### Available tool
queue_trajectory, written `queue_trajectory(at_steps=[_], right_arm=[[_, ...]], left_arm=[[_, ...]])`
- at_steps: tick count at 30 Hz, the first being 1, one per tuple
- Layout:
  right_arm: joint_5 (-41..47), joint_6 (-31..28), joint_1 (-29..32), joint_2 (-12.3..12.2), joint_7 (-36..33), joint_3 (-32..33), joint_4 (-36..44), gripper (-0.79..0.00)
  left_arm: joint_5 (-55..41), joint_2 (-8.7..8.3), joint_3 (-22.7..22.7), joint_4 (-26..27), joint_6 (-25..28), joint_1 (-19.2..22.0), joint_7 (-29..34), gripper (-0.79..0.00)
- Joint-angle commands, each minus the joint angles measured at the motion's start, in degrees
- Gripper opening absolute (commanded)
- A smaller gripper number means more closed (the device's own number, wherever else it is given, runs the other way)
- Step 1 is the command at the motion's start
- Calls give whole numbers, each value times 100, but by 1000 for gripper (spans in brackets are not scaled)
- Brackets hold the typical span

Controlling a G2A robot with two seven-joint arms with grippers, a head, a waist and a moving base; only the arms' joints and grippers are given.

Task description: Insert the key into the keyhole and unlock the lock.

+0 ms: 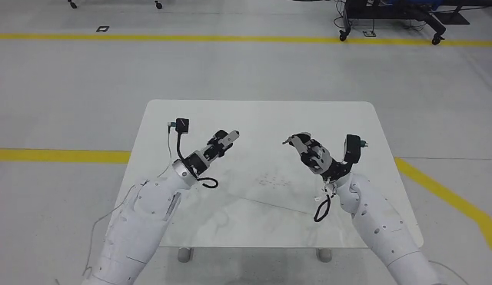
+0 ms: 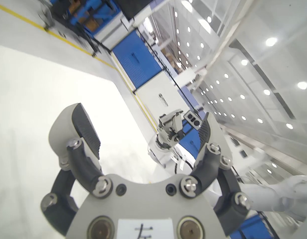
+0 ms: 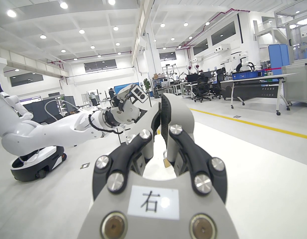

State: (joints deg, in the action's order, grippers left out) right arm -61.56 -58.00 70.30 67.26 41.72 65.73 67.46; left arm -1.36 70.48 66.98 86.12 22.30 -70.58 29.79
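A small brass padlock [image 3: 166,162] hangs in the gap under the pads of my right gripper [image 3: 163,100]. That gripper is shut, and the pads hide how the lock is pinched. It hovers over the right middle of the white table [image 1: 254,116], where the top view shows the right gripper [image 1: 296,141] pointing toward the other arm. My left gripper [image 2: 143,118] is open with nothing between its ribbed pads. From above, the left gripper [image 1: 227,137] hangs over the table's left middle, facing the right one across a short gap. The right gripper [image 2: 169,128] appears between the left fingers.
The white table [image 3: 205,138] has its far edge just beyond both grippers and bare surface [image 1: 269,208] beneath and in front of them. Yellow floor lines [image 1: 231,37] run beyond the table. A dark wheeled cart [image 1: 400,4] stands far back right.
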Motion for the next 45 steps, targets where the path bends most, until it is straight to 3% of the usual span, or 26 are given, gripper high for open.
queue_trajectory(at_steps=[1, 7, 11, 15, 23, 27, 28, 30, 34, 36, 45], right_arm=[[0, 0, 0, 0, 0, 0, 0, -785], [0, 0, 0, 0, 0, 0, 0, -785], [38, 5, 11, 4, -10, -8, 10, -785], [898, 107, -36, 86, -545, -227, -51, -785], [2814, 164, -361, 288, -2050, -826, -564, -785], [3703, 0, -434, 373, -2506, -1041, -601, -785], [4030, 0, -426, 404, -2584, -1134, -535, -785], [4602, 0, -435, 441, -2796, -1267, -479, -785], [5811, 0, -437, 508, -3254, -1489, -504, -785], [6332, 0, -460, 542, -3544, -1599, -579, -785], [7010, 0, -596, 691, -4102, -1740, -931, -785]], left_arm=[[-4, -1, 4, -4, -15, -19, -32, 0], [-4, -1, 4, -4, -15, -19, -32, 0], [-196, 15, -122, -36, 575, -132, 104, 0], [-156, -6, -144, -204, 1239, 16, 494, 0], [-430, -30, -145, -523, 1385, 204, 897, 0], [-293, -36, -209, -489, 1369, 207, 955, -83], [-303, -36, -229, -482, 1384, 211, 982, -175], [-323, -37, -257, -487, 1417, 222, 1021, -268], [-302, -40, -286, -499, 1468, 234, 1007, -323], [-289, -39, -318, -503, 1470, 236, 1007, -394], [-231, -31, -432, -566, 1369, 289, 957, -437]])
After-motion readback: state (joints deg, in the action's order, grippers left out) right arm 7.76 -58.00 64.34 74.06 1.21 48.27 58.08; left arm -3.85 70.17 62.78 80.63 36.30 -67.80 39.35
